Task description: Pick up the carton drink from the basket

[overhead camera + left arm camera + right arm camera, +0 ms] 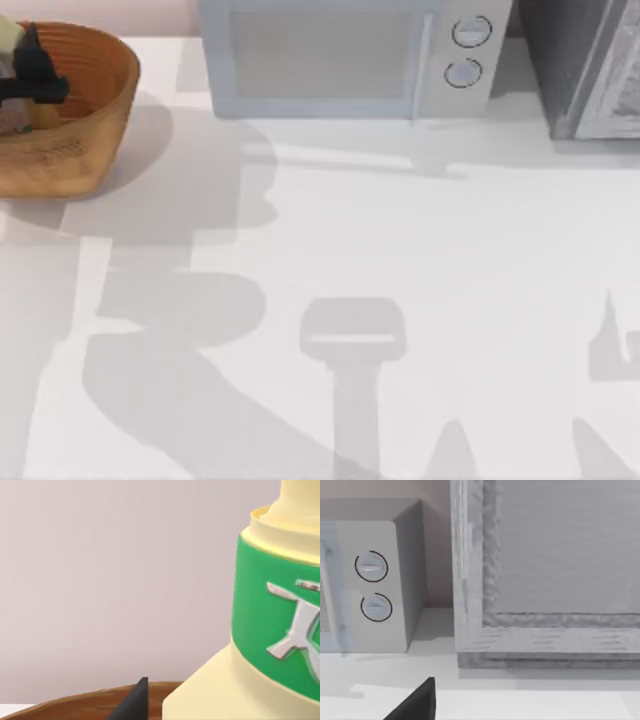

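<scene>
— Two claws, but can you tell what they're doing?

— From above, the left claw (35, 75) hangs over the basket (85, 130), which sits at ten o'clock on the white table (400, 300). A pale sliver of the carton drink (9, 38) peeks out just beside the claw, on its eleven o'clock side.

— Is it gripping it?

— I cannot tell. The left wrist view adds what the top view lacks: the carton drink (250, 670) up close, pale yellow with a green band and silver lettering, standing above the brown basket rim (70, 706).

— And the right one?

— The right claw (417, 702) shows as a black tip in its own wrist view; whether it's parted or closed, I cannot tell. That view faces the microwave (395, 580) knobs and a grey cabinet (560, 555). From above, the microwave (340, 55) stands at twelve o'clock and the cabinet (585, 65) at two.
</scene>
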Robot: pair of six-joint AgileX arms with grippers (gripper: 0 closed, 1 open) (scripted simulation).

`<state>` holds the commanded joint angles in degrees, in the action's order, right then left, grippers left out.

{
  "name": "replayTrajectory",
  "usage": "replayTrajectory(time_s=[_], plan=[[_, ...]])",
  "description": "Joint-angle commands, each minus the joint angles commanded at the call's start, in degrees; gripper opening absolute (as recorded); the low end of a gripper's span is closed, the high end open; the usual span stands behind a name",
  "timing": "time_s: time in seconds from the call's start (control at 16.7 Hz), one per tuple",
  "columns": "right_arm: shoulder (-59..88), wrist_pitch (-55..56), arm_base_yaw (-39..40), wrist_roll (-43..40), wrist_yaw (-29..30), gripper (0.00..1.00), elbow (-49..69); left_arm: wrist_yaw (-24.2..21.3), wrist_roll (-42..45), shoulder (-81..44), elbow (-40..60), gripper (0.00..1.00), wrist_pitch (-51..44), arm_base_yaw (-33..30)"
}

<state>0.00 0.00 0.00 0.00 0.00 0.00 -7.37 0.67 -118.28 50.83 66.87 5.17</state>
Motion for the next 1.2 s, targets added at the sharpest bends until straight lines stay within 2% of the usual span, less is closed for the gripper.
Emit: replayTrajectory(time_s=[0.48, 1.2], plan=[[0.0, 0.0, 0.0, 0.0, 0.0, 1.0, 0.0, 0.0, 0.0, 0.0, 0.0, 0.02, 0.0, 0.0], [0.0, 0.0, 0.0, 0.0, 0.0, 1.0, 0.0, 0.0, 0.0, 2.1, 0.4, 0.0, -1.9, 0.3]])
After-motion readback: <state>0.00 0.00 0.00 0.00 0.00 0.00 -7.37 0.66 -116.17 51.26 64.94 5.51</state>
